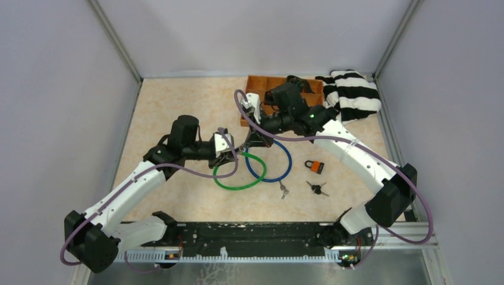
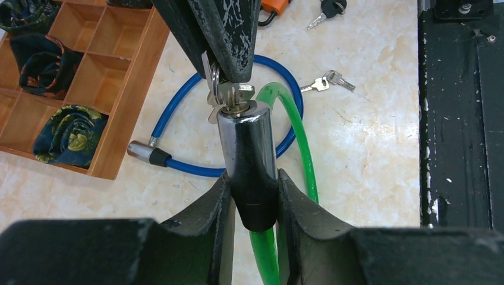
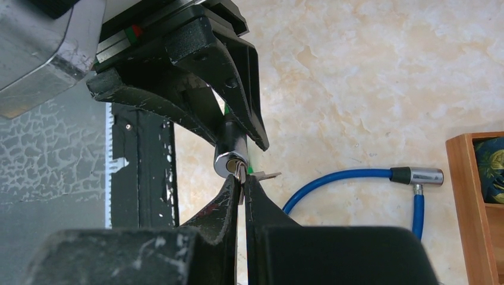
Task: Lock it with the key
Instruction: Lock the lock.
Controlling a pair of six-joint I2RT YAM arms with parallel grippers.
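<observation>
The green cable lock [image 1: 241,180] is held looped above the table. Its chrome and black cylinder [image 2: 246,148] is clamped between my left gripper's [image 2: 252,178] fingers and held above the table. A silver key [image 2: 230,98] sits in the keyhole at the cylinder's end. My right gripper [image 3: 241,181] is shut on that key's head, tip to tip with the cylinder [image 3: 229,157]. A spare key on the same ring sticks out sideways [image 3: 268,175]. In the top view both grippers meet at mid-table, the left [image 1: 229,155] and the right [image 1: 252,141].
A blue cable lock [image 1: 274,167] lies closed just right of the green one. An orange padlock [image 1: 315,166] and two key bunches [image 1: 284,190] [image 1: 318,189] lie to the right. A wooden divided tray [image 1: 255,83] with rolled ties and a striped cloth [image 1: 353,92] are at the back.
</observation>
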